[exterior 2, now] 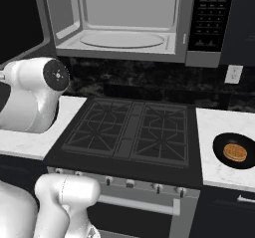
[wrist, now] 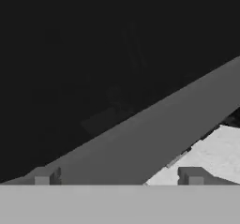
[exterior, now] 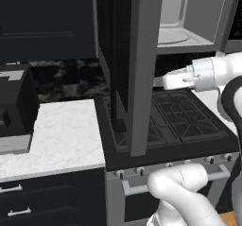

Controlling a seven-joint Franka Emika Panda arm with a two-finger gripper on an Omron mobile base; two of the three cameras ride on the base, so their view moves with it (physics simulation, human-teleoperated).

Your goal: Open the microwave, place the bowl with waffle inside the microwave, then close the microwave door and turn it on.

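Note:
The microwave (exterior 2: 124,33) hangs above the stove with its cavity open and the pale turntable (exterior 2: 122,39) bare. The microwave door (exterior: 142,69) is swung far out toward me and shows edge-on in the left base view. My wrist (exterior: 203,73) reaches left to the door's inner side, and the door's edge hides the fingers there. In the hand view my gripper (wrist: 118,176) is open, its fingertips (wrist: 44,176) wide apart, close against the door's dark glass (wrist: 93,54) and grey frame (wrist: 154,134). The black bowl (exterior 2: 234,151) with the waffle sits on the right counter, far from the gripper.
A gas stove (exterior 2: 129,130) lies under the microwave, with knobs along its front. A small black appliance (exterior: 14,107) stands on the white marble counter (exterior: 66,135) at left. The control panel (exterior 2: 209,18) is on the microwave's right side. An outlet (exterior 2: 232,73) is on the back wall.

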